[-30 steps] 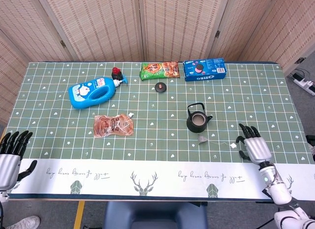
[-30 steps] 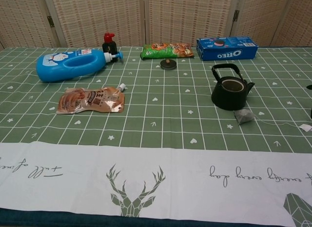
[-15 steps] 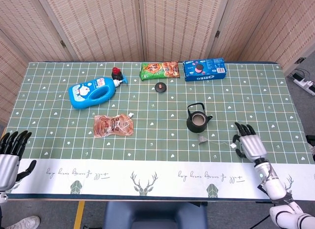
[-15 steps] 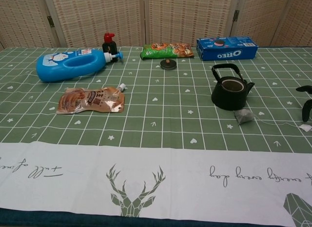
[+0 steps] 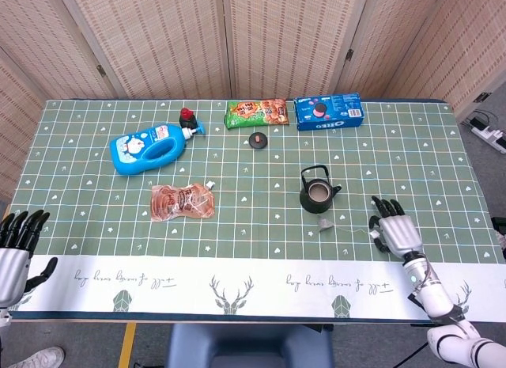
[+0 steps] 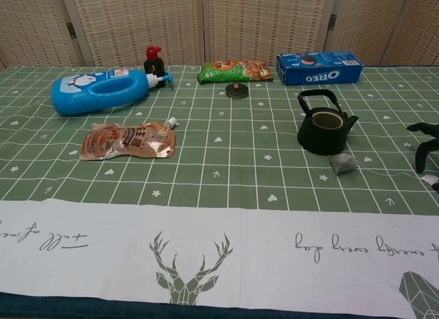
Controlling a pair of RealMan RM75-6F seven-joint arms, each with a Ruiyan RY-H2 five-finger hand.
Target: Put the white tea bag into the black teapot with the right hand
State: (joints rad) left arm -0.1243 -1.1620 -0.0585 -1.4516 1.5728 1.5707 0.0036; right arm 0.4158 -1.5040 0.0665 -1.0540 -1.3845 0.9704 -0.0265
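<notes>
The black teapot (image 5: pixel 317 191) (image 6: pixel 325 124) stands lidless on the green cloth, right of centre. The white tea bag (image 5: pixel 326 223) (image 6: pixel 343 163) lies just in front of it, its string trailing right to a small paper tag (image 5: pixel 372 234) (image 6: pixel 430 179). My right hand (image 5: pixel 394 230) (image 6: pixel 426 151) rests open at the tag end of the string, fingers spread, holding nothing. My left hand (image 5: pixel 16 245) is open at the table's near left edge, far from the task objects.
The teapot lid (image 5: pixel 258 140) (image 6: pixel 236 90) lies further back. A blue bottle (image 5: pixel 150 149), a brown pouch (image 5: pixel 183 200), a green snack bag (image 5: pixel 255 113) and a blue Oreo box (image 5: pixel 328 111) sit to the left and at the back.
My right hand has slid left and slightly forward towards the tea bag's tag. It now shows at the chest view's right edge. The left hand has barely moved.
</notes>
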